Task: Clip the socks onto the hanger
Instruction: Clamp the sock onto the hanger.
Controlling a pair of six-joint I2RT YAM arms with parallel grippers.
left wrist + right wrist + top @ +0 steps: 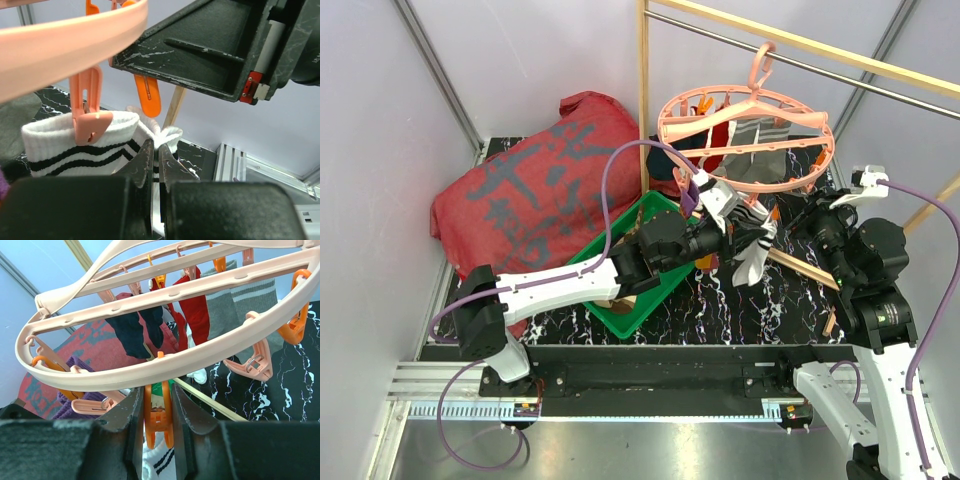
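The salmon-pink hanger (745, 140) hangs by its hook from the rail; navy (135, 330), red (197, 310) and grey striped (245, 305) socks hang from its clips. My left gripper (155, 146) is shut on the cuff of a white sock with black stripes (60, 145), held up under the ring's near rim (752, 245). A pink clip (90, 117) rests on that cuff. My right gripper (158, 390) is shut on an orange clip (158, 417) under the ring, its handles squeezed between the fingers, with the white sock (160, 462) just below. In the top view the right gripper (792, 212) is next to the left gripper (745, 225).
A green tray (630, 300) lies under the left arm. A big red cloth (540, 190) fills the back left. A wooden-and-metal rail frame (643, 100) stands behind, and a wooden bar (800, 268) lies on the black marbled table (740, 310). A purple sock (75, 400) hangs at the ring's left.
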